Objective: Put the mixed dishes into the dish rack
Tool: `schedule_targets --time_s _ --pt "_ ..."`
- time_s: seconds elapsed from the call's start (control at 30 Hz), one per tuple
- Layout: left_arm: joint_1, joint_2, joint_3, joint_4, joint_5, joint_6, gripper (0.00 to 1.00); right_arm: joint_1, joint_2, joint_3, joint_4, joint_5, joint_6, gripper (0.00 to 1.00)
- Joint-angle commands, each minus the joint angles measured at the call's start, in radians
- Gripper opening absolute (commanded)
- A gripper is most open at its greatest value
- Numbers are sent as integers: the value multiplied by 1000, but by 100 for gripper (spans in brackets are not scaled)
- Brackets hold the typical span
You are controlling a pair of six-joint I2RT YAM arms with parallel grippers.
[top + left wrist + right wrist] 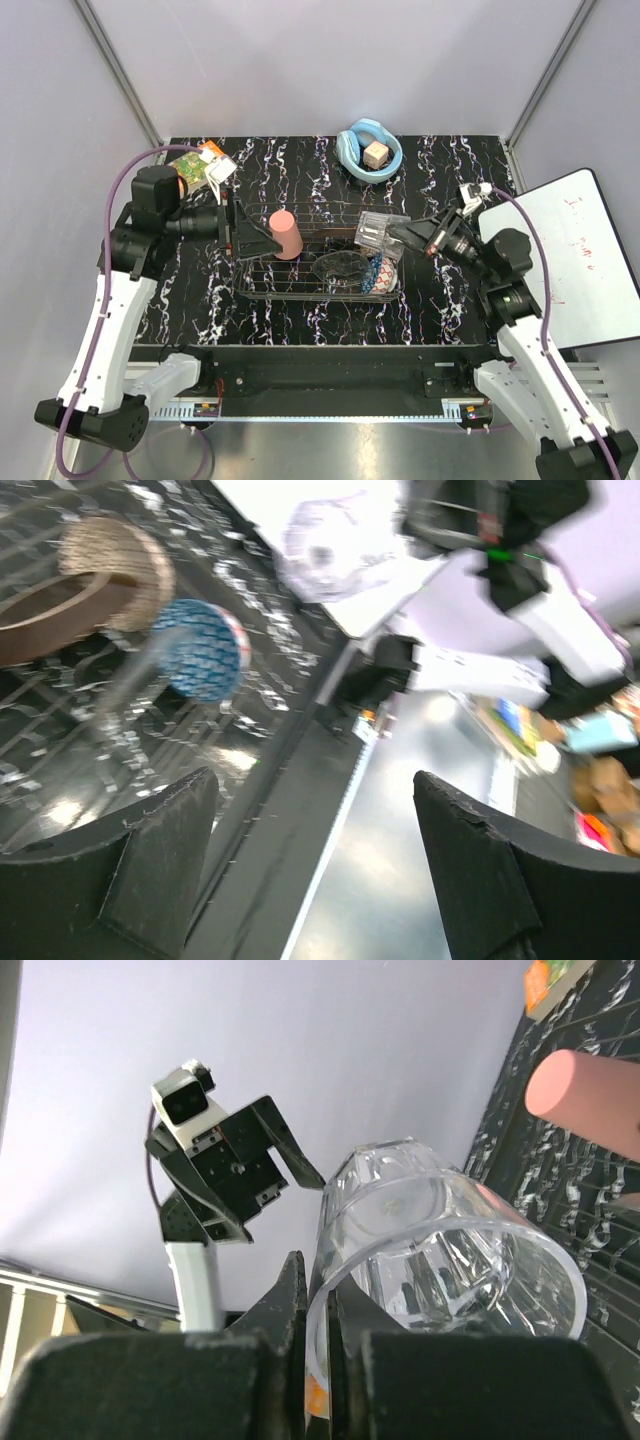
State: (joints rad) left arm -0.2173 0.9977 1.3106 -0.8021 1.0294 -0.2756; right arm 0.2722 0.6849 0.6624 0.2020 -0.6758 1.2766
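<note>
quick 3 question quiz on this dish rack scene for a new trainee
1. True or false: the right gripper is shut on the clear glass cup.
2. Which of these sits in the dish rack? A pink cup; B tan cube; C book.
3. Fill in: the left gripper has its jaws ____.
Key: 1 true; 2 A; 3 open.
</note>
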Motion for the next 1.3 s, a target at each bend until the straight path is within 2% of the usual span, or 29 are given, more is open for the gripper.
schedule_targets --time_s 0.0,0.17,0.43,0.67,0.73,0.8,0.97,1.27 --pt "4 21 3 76 155 -42 82 10 70 2 349 -62 178 0" --pt "4 48 -8 112 150 -69 75 62 162 48 421 -39 178 0" --pt "-24 122 7 178 68 -79 74 232 358 155 430 34 104 0" --pt "-50 150 6 221 28 -94 73 257 446 206 464 47 102 0" --pt "-53 148 -1 228 8 -93 76 265 464 212 471 48 107 0" --pt "-56 151 -5 238 -20 -94 86 272 481 215 485 51 112 0" --pt "-67 179 -1 267 -32 -126 99 295 516 226 525 61 130 0" --pt "-70 200 -7 300 1 -145 99 349 631 258 692 68 211 0"
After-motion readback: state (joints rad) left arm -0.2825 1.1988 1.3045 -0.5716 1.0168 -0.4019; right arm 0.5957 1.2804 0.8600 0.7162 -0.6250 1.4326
